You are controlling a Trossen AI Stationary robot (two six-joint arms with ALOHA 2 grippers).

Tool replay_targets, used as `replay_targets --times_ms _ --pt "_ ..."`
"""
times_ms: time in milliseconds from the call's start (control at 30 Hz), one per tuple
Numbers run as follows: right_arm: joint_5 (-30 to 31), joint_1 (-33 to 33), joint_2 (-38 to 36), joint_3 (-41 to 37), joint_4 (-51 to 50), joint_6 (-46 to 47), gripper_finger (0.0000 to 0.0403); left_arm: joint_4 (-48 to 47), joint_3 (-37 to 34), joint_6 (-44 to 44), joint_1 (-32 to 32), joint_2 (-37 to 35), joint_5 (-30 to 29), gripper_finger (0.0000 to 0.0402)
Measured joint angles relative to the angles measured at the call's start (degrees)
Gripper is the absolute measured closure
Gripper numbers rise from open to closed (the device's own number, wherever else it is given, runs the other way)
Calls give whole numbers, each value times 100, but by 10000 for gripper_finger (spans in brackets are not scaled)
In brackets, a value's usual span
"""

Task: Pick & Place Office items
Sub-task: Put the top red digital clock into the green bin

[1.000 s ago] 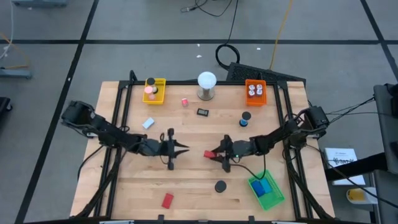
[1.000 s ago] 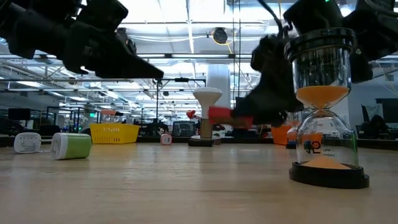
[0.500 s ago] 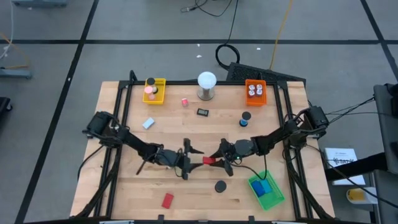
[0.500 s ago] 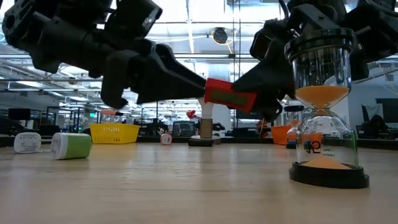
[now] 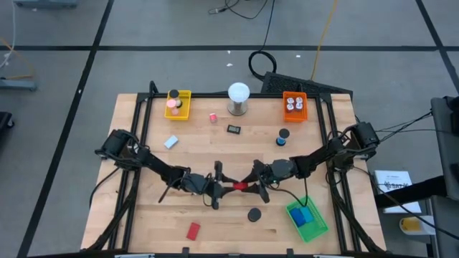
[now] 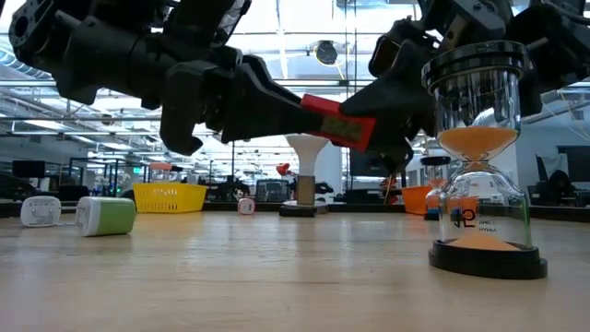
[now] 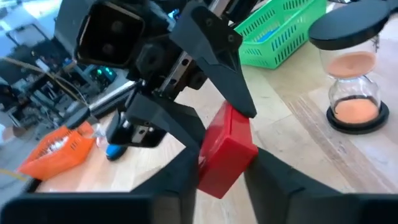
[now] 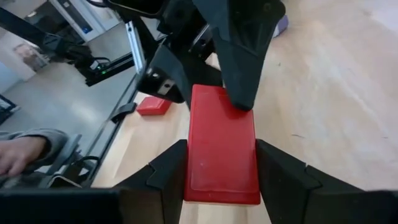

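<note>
Red block (image 5: pixel 237 186) gripped by both grippers' fingers above the table, hourglass (image 6: pixel 478 161) and green tray (image 5: pixel 308 218) nearby.

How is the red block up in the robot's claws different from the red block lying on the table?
The flat red block between the claws is held up off the wooden table; the other flat red block lies on it. The held one sits mid-table, gripped by the left claw and the right claw; the other rests alone near the front edge, untouched. Both are red, flat and rectangular.
</note>
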Motion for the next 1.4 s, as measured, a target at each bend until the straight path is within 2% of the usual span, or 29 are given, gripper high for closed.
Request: replay_targets --times_ms 167,333,467,633,767,867,933,1000,1167,1400 --pt "-44 2 1 0 48 -18 237 100 5 237 -57 -4 9 327" --pt "-28 11 1 0 72 -100 229 164 -2 137 -142 -4 -25 325" --pt "-21 11 -1 0 54 -195 215 100 -2 -295 -123 -2 -8 332" --pt "228 0 -413 -2 -550 -610 180 -259 -4 -1202 -10 -2 37 333" --pt "1349 14 -1109 -4 -1722 -1140 150 -488 -7 -2546 179 -2 39 327" --pt "2362 90 -1636 -4 -2465 -1296 138 -752 -7 -4316 459 -2 294 330" --pt "2741 140 -1884 -4 -2755 -1330 137 -1055 -7 -5140 654 -2 626 334" --pt "2869 195 -2064 -4 -2909 -1352 140 -1323 -7 -5619 793 -2 854 334" --pt "2863 332 -2162 -4 -2864 -1473 151 -1545 -9 -6054 1022 -2 1218 309" --pt "2868 343 -2158 -4 -2990 -1471 153 -1688 -9 -6036 1140 -2 1213 253"
